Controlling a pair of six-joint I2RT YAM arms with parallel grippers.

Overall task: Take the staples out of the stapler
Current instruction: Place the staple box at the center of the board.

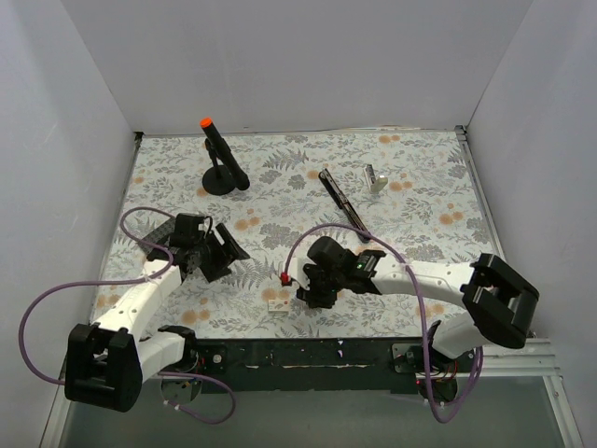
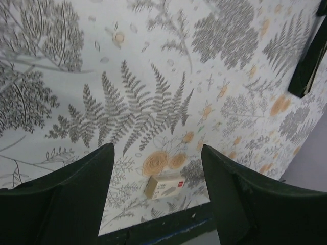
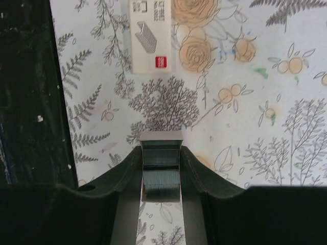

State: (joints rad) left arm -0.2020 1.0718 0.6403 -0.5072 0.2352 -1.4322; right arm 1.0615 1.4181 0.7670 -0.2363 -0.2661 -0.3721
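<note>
The stapler [image 1: 342, 198] is a slim black bar lying flat at the back middle of the table; its end also shows at the top right of the left wrist view [image 2: 308, 64]. Neither gripper touches it. My right gripper [image 1: 311, 291] is well in front of it, low over the table. In the right wrist view it [image 3: 161, 150] is shut on a small open tray of staples [image 3: 161, 166]. My left gripper [image 1: 224, 257] is open and empty to the left, its fingers [image 2: 76, 189] wide apart above the cloth.
A white staple box [image 1: 278, 301] [image 3: 149, 35] lies near the front edge, just ahead of the right gripper and in the left wrist view [image 2: 164, 186]. A black post with orange tip [image 1: 221, 159] stands at back left. A small silvery piece [image 1: 376, 177] sits beside the stapler.
</note>
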